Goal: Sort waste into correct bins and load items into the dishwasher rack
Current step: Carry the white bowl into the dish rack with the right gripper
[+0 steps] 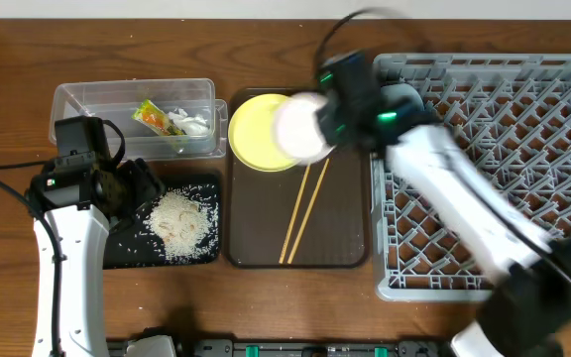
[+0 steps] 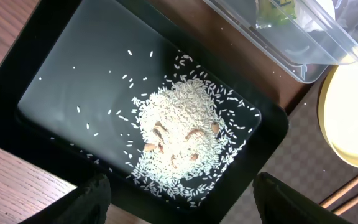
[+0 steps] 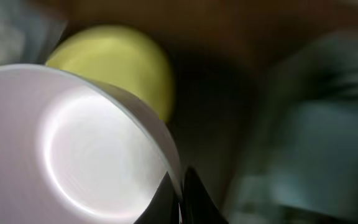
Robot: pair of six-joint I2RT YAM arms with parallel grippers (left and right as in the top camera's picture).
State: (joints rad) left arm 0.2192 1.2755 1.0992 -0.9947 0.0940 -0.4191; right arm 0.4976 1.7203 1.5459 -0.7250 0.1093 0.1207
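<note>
My right gripper (image 1: 327, 127) is shut on the rim of the white bowl (image 1: 300, 127), held in the air over the yellow plate (image 1: 256, 134); in the right wrist view the white bowl (image 3: 86, 155) fills the left and my fingers (image 3: 180, 199) pinch its rim. Wooden chopsticks (image 1: 303, 210) lie on the brown tray. My left gripper (image 2: 179, 199) is open above the black tray (image 2: 67, 81), which holds a heap of rice (image 2: 182, 137). The clear tub (image 1: 97, 99) holds the snack wrapper (image 1: 153, 117) and paper scraps (image 1: 194, 124). The grey rack (image 1: 523, 109) is at right.
The brown serving tray (image 1: 335, 238) sits between the black tray and the rack. A bluish object (image 1: 399, 96) sits in the rack's far-left corner, partly behind my right arm. The right arm is motion-blurred across the rack.
</note>
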